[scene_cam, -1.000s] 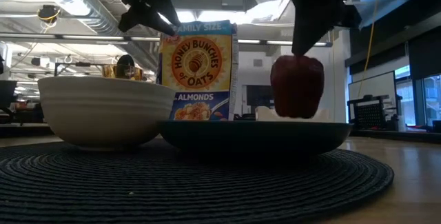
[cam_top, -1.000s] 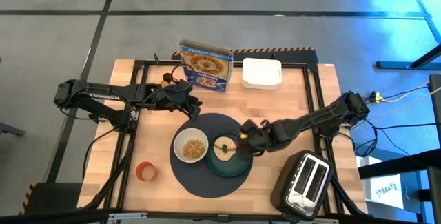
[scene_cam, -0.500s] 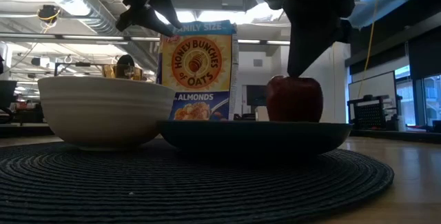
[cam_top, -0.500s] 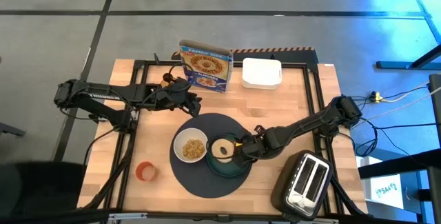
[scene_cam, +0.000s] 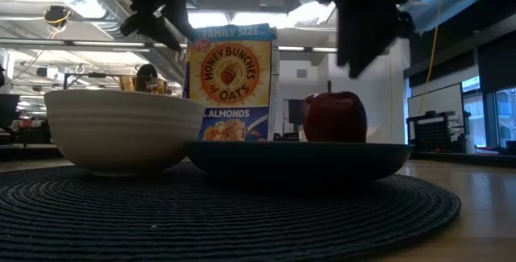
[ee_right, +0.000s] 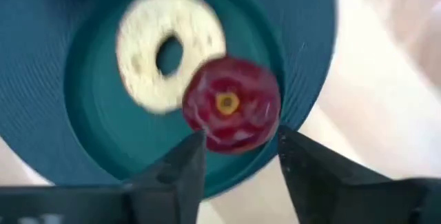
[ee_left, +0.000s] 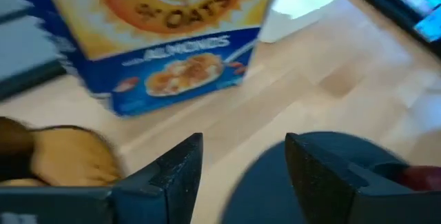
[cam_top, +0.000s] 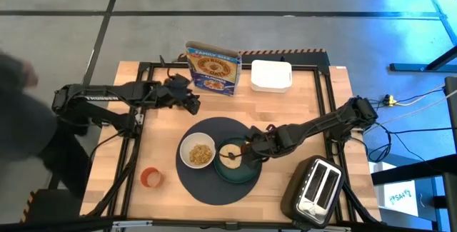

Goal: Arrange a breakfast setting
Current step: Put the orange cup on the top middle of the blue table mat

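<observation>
Above the teal plate, my right pincer hangs spread and empty over the small dark-red fruit.

Half a second ago it was lower, at the fruit; now I see the fruit on the plate touching the tan ring bagel, beside the white bowl on the round dark-grey placemat. My left pincer, spread, has pulled back toward the blue cereal box reading "FAMILY SIZE", "HONEY BUNCHES of OATS", "ALMONDS". The small orange cup stands apart on the table. Both wrist views are blurred.
</observation>
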